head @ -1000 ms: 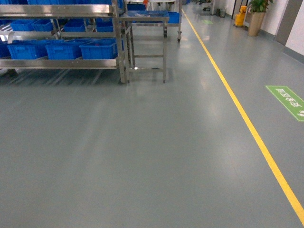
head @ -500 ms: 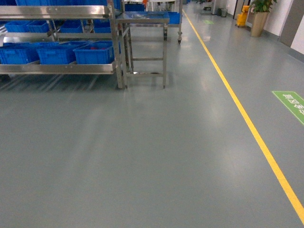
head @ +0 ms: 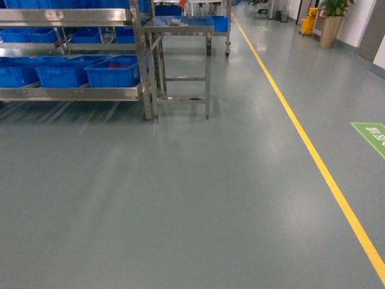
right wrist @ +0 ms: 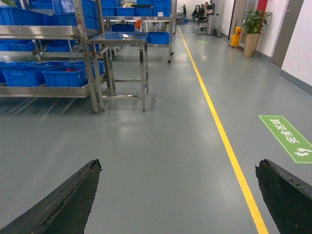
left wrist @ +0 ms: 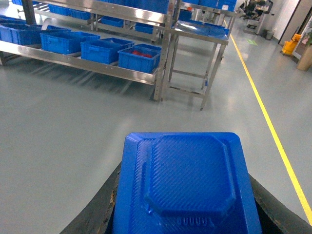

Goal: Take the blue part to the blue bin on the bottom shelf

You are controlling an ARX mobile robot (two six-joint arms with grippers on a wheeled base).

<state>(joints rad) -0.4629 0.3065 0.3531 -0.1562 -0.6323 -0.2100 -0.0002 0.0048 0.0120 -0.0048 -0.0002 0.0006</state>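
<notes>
In the left wrist view, my left gripper (left wrist: 185,207) is shut on the blue part (left wrist: 187,185), a flat blue moulded piece with a raised octagonal middle; a black finger shows on each side of it. It hangs over bare grey floor. Ahead and to the left stands the bottom shelf (left wrist: 97,68) (head: 72,93), a shiny steel rail carrying several blue bins (left wrist: 139,57) (head: 114,71). The nearest bin holds something red. My right gripper (right wrist: 178,168) is open over the floor with nothing between its fingers. Neither gripper appears in the head view.
A tall steel stand (head: 180,24) abuts the rack's right end. A yellow floor line (head: 313,156) runs up the aisle on the right, beside a green floor sign (head: 373,135). A potted plant (head: 332,21) and a yellow bucket (head: 308,23) stand far back right.
The head view has shifted: the rack and stand have slid down and left and look nearer, while the green sign has moved right and down.
</notes>
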